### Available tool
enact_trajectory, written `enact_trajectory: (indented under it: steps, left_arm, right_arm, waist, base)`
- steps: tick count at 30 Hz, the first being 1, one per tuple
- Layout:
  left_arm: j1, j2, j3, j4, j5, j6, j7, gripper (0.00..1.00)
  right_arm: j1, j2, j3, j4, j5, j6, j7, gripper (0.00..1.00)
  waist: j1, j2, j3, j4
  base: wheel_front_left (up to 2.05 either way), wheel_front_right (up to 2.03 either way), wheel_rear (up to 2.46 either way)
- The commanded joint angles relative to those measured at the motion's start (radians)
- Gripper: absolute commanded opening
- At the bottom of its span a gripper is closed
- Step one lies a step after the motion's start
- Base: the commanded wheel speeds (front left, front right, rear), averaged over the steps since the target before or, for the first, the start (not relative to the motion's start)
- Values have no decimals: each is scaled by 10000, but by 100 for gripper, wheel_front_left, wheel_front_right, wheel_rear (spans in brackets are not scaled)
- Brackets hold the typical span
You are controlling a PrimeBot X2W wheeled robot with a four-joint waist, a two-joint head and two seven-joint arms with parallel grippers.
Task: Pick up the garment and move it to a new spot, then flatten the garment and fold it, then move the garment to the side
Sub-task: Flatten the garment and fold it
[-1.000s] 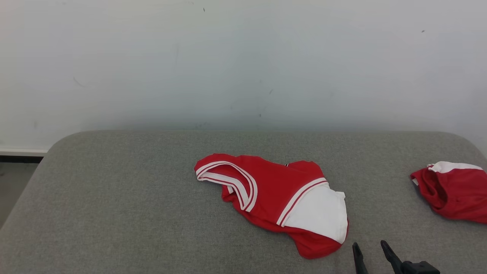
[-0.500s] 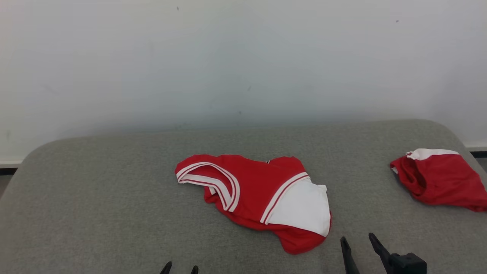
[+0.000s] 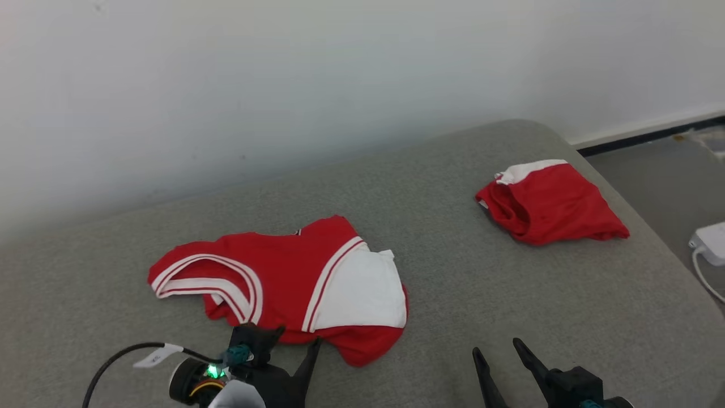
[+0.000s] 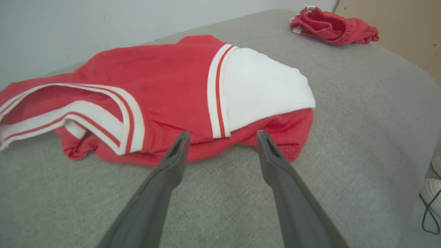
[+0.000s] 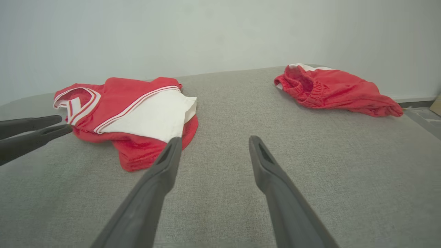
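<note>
While the red-and-white garment (image 3: 283,286) is lying rumpled near the middle of the grey padded surface (image 3: 510,294), not yet lifted, the robot is, as I am reading it, standing at the first step of the job: the pick-up. Its left gripper (image 3: 299,335) is hovering low at the garment's near edge with its two dark fingers spread wide and nothing between them. From the left wrist view the tips are sitting right at the red hem below the white panel, though I cannot tell whether they are touching the cloth. Over on the right side, the right gripper (image 3: 496,347) is hanging above bare padding, just beside the garment's near corner, its fingers parted just as widely and carrying nothing. A second piece, the red shorts (image 3: 549,207), is lying well apart toward the far right corner, and neither arm is reaching for it. I am judging that the next move is asking the left fingers to be going down onto the hem and closing on a good fold of fabric, since the cloth is bunched in several layers there and a shallow pinch is likely to be catching only the top one. The right arm is probably needing to be taking the near corner too, so the piece is rising evenly.
</note>
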Motion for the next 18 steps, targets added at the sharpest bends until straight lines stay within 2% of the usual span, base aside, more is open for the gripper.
enact_trajectory:
  steps: [1,8,12,15,16,17,18]
  left_arm:
    - [-271,29,-25,272,177,103,126,100]
    - [-1043,580,88,1256,728,858,423,100]
    - [-1211,688,139,1592,681,964,701,100]
    - [-1261,760,67,1770,594,794,904,100]
    - [-1289,778,45,1813,586,800,948,91]
    - [-1337,792,36,1839,588,773,992,55]
    - [-1384,813,36,1875,585,785,1012,28]
  right_arm:
    - [-58,-34,50,45,38,-3,-55,100]
    - [-239,-40,139,118,73,-3,-147,100]
    - [-179,-25,92,147,45,-3,-171,100]
    - [-154,-15,87,153,57,-3,-203,100]
    - [-155,-12,81,164,59,-3,-196,100]
    - [-166,-9,83,173,64,-3,-206,100]
    - [-186,-5,88,180,69,-3,-213,100]
  waist:
    - [-1,-1,714,-1295]
    - [-1,-1,896,-2044]
    - [-1,-1,909,-2166]
    - [-1,-1,930,-2216]
    - [-1,-1,940,-2223]
    - [-1,-1,952,-2227]
    - [-1,-1,965,-2232]
  base:
    - [0,0,0]
    - [0,0,0]
    - [0,0,0]
    - [0,0,0]
    - [0,0,0]
    - [0,0,0]
    - [0,0,0]
